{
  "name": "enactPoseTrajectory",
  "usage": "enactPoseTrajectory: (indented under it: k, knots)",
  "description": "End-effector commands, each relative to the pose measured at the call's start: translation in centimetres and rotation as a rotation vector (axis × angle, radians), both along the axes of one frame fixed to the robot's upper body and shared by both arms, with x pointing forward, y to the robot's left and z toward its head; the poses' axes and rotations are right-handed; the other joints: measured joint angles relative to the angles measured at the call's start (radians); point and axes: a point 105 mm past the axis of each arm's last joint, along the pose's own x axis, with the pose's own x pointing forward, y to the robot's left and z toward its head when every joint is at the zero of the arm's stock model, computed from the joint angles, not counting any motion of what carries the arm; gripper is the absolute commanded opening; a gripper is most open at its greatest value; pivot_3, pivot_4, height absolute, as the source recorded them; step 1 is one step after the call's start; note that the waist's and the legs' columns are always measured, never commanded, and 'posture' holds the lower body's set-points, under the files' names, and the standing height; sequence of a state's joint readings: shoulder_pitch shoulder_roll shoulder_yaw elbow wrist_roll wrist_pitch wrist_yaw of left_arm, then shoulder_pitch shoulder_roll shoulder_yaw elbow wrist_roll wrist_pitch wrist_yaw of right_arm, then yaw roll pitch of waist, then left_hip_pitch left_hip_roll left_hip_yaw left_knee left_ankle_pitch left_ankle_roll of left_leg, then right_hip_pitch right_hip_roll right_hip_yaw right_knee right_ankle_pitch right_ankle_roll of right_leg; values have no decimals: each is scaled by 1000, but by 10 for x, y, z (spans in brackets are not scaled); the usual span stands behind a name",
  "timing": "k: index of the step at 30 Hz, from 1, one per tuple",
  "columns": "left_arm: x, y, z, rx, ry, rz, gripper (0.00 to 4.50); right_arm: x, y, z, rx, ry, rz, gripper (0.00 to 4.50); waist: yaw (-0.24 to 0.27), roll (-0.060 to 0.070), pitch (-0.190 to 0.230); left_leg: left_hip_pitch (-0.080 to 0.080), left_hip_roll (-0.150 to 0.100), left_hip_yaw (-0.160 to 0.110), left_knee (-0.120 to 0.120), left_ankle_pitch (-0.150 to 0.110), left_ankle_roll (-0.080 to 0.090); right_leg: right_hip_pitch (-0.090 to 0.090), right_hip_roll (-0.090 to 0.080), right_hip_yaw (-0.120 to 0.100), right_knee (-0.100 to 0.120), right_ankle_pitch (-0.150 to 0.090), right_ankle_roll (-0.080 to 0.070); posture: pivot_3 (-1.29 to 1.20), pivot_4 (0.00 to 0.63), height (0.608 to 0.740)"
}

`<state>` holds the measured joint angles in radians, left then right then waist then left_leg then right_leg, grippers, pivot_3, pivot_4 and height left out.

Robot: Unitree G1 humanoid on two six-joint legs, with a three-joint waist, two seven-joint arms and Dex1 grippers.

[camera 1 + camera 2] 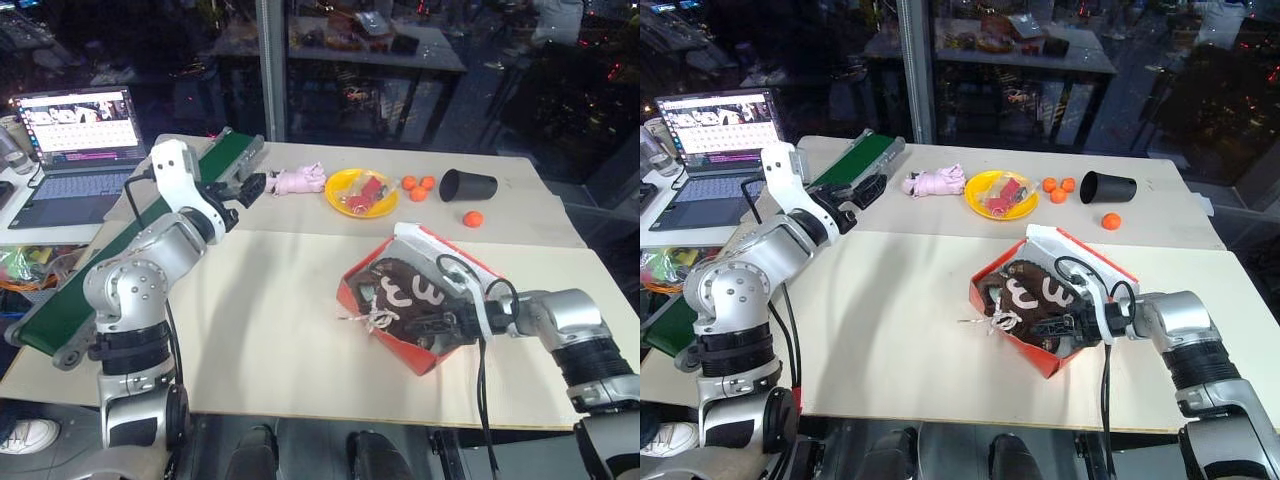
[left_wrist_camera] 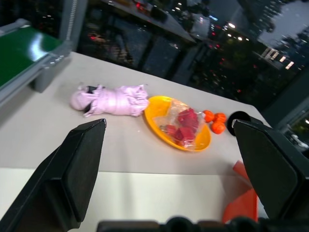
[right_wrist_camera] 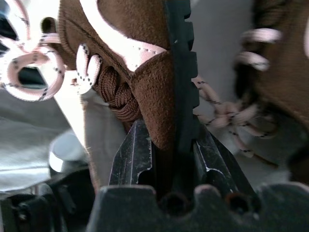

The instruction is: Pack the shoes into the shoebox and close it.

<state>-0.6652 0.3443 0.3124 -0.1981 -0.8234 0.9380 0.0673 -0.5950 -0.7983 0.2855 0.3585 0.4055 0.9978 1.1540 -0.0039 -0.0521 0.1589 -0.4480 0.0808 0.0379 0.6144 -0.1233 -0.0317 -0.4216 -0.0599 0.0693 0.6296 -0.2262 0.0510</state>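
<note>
A: Shoes [image 1: 400,295] – where are they sitting?
B: Both lying inside the shoebox [image 1: 355,290], dark brown w/ pale markings on top, cream laces spilling over the box's left edge. Box is sitting open on the near-right part of the table [image 1: 270,350], white flap sticking up at the far side.

A: Right gripper [image 3: 166,145]?
B: Reaching into the box from the right. Wrist view is showing its two black fingers [image 3: 133,154] clamped on one shoe – brown suede and the toothed black sole edge pinched btwn them.

A: And the left gripper [image 2: 174,159]?
B: Hanging up in the air over the far-left side of the table, well apart from the box, fingers spread wide, holding nothing.

A: What's lying around the box?
B: Beyond it, a yellow bowl [image 1: 360,192] w/ red pieces in a clear bag. Pink plush toy [image 1: 297,180] lying just left of the bowl. Right of the bowl, three small orange balls [image 1: 418,187] bunched together, then a black cup [image 1: 466,185] lying on its side, and one more orange ball [image 1: 473,218] nearer, just below the cup.

A: Anything on the left?
B: Green conveyor belt [image 1: 215,160] running along the table's left edge, and an open laptop [image 1: 78,140] glowing on a separate desk further left.
</note>
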Motion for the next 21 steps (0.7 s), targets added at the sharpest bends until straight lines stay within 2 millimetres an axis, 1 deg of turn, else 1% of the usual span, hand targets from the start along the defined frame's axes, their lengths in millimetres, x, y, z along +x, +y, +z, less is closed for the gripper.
enactPoseTrajectory:
  k: [1, 4, 6, 8, 12, 14, 16, 18, 20, 21]
  knots:
    - [-7, -2, 14, -6, -57, 7, 4500, 9, -28, -15, -224, -64, 10, 407, -1, -1, -1, 0, 0, 0, 0, -2, -3, 0, 0, 0, 0, 0, 0, 0, 150, 736]
    - [-7, -3, 14, -10, -57, 8, 4500, 19, -34, -16, -351, -163, 73, 407, -3, -6, -4, 2, 0, 0, 1, -2, -3, 2, 0, 0, 0, 1, 3, 0, 150, 736]
    - [-7, -4, 14, -9, -58, 8, 4500, 26, -36, -14, -416, -225, 107, 407, -6, -7, -5, 2, 0, 0, 2, -2, -4, 3, 0, 1, -1, 0, 3, 0, 150, 736]
    - [-7, -4, 15, -9, -59, 7, 4500, 32, -40, -8, -545, -330, 209, 407, -7, -7, -5, 3, 0, 0, 3, -2, -4, 5, 0, 1, -2, 1, 1, 0, 150, 736]
    - [-5, -7, 15, -6, -59, 2, 4500, 37, -29, 5, -626, -456, 329, 407, -8, -7, -5, 6, 0, 0, 10, -3, -5, 5, -1, 1, -3, 3, 0, 0, 150, 736]
    - [-4, -11, 15, -1, -59, -16, 4500, 36, -18, 9, -610, -496, 340, 407, -6, -7, -4, 5, -1, 1, 12, -3, -5, 5, -2, 1, -4, 3, 0, 0, 150, 736]
    - [-4, -14, 15, 2, -57, -28, 4500, 33, -15, 10, -598, -505, 335, 407, -5, -7, -5, 3, -2, 1, 12, -3, -5, 4, -3, 2, -4, 4, -1, 0, 150, 736]
    - [-2, -15, 14, 18, -50, -45, 4500, 30, -10, 13, -538, -500, 272, 1371, -8, -7, -4, 3, -2, 1, 12, -3, -5, 3, -3, 2, -3, 4, -1, 0, 150, 736]
    - [0, -16, 11, 47, -36, -63, 4500, 30, -9, 17, -508, -510, 227, 1900, -8, -7, -5, 2, -2, 1, 11, -3, -5, 3, -3, 2, -2, 4, -1, 0, 150, 736]
    - [1, -17, 10, 58, -30, -69, 4500, 31, -9, 19, -502, -516, 209, 2299, -8, -7, -4, 2, -2, 1, 11, -3, -5, 4, -2, 2, -1, 4, -1, 0, 150, 736]
